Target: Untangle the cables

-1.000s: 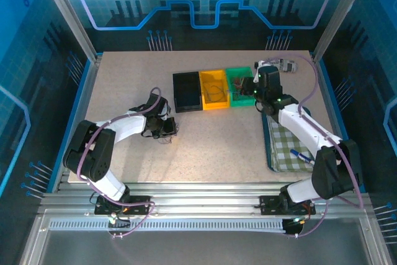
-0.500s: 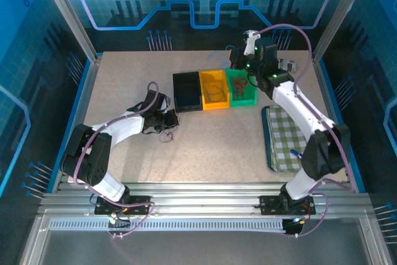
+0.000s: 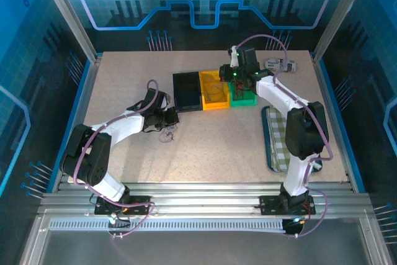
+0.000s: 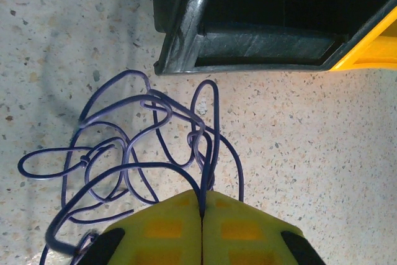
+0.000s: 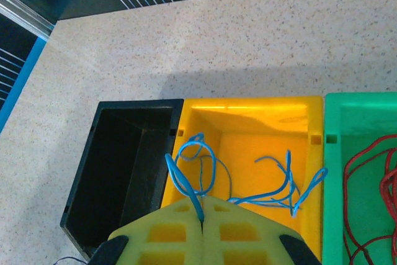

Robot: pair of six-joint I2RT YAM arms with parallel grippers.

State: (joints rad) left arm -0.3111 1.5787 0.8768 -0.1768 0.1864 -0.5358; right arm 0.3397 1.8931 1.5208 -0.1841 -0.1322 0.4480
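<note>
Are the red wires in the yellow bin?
No, the red wires lie in the green bin; the yellow bin holds blue wires.

Black bin (image 3: 187, 91), yellow bin (image 3: 214, 106), green bin (image 3: 247, 99) in 1 row; checked cloth (image 3: 277, 147) nearby.

Matt speckled stone-look tabletop (image 4: 322, 147), shiny plastic bins, slick-sheathed wire.
The rectangular yellow plastic bin (image 5: 248, 122) has smooth, faintly glossy walls. The black plastic bin (image 5: 118, 153) to its left gleams more, and the green plastic bin (image 5: 347, 122) on its right matches it. The thin dark violet cables (image 4: 197, 138) in front of it and the light blue cables (image 5: 183, 183) inside it have smooth plastic sheathing. The green-checked cloth mat (image 3: 277, 144) further right looks soft and matt.
</note>
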